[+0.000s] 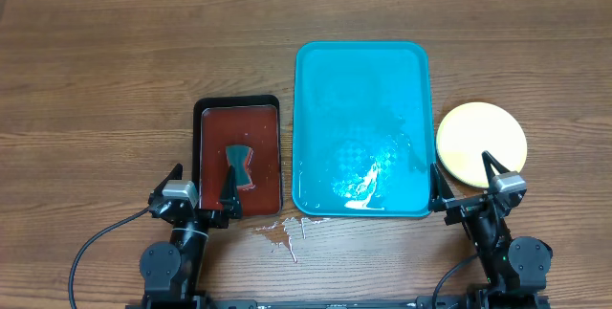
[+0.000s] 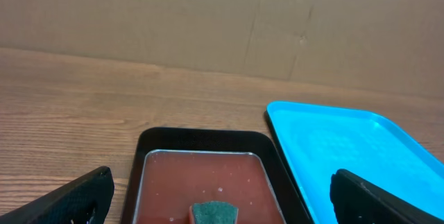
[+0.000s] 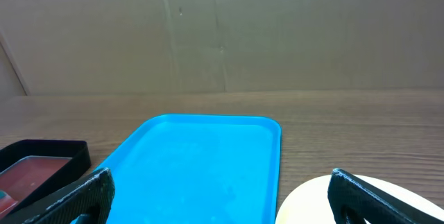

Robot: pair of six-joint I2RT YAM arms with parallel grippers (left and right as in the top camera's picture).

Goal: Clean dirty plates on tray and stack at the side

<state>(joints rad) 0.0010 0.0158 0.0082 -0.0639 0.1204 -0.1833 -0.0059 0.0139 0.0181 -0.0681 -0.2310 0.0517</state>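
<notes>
The turquoise tray [image 1: 361, 79] lies mid-table with no plates on it, only a wet sheen near its front. It also shows in the left wrist view [image 2: 347, 148] and the right wrist view [image 3: 201, 161]. A pale yellow plate [image 1: 478, 140] sits on the bare wood to the tray's right; I cannot tell whether others lie under it. It shows at the lower right of the right wrist view [image 3: 312, 200]. My left gripper [image 1: 201, 192] is open and empty at the table's front, over the small tray's near end. My right gripper [image 1: 464, 187] is open and empty at the plate's near edge.
A black-rimmed dark red tray [image 1: 237, 151] holds reddish liquid and a green sponge [image 1: 237, 159], left of the turquoise tray; both show in the left wrist view [image 2: 201, 175], sponge [image 2: 214, 213]. A clear spill [image 1: 279, 232] marks the wood at the front. A cardboard wall [image 2: 208, 16] stands behind.
</notes>
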